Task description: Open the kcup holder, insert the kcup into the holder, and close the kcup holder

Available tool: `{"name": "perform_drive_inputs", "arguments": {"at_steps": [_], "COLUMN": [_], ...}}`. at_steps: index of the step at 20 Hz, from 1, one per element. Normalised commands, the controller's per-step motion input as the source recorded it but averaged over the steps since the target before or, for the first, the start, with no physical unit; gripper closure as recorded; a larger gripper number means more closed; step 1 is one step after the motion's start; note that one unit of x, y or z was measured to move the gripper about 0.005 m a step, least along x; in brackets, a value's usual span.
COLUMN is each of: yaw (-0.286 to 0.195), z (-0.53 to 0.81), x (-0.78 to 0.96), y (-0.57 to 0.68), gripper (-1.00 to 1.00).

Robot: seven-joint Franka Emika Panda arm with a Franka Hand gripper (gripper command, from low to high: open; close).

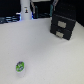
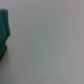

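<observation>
The kcup is a small white round pod with a green-and-blue top. It lies on the white table near the front, toward the exterior view's left. The kcup holder is a black boxy unit with light rectangular patches on its front. It stands at the back right, and its drawer looks pushed in. I cannot clearly make out my gripper in the exterior view. The wrist view shows bare white table surface and a blurred teal shape at the picture's edge. Neither the kcup nor the holder shows there.
A tall white bottle-like object with a dark mark stands at the back left of the table. Dark equipment lies behind it along the far edge. The white table spreads between the kcup and the holder.
</observation>
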Motion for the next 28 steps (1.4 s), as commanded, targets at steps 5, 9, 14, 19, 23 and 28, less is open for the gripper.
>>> {"name": "perform_drive_inputs", "arguments": {"at_steps": [5,9,14,19,23,28], "yaw": [-0.137,-0.141,-0.145,-0.129,-0.14,-0.148], "z": [0.14,0.09,0.01,-0.05,-0.13,-0.23], "x": [-0.2,-0.27,-0.3,-0.34,-0.35,-0.35], "y": [0.53,0.62,0.76,0.77,0.74,0.68], "gripper": [-1.0,-1.0,-1.0,-1.0,-1.0,-1.0]}}
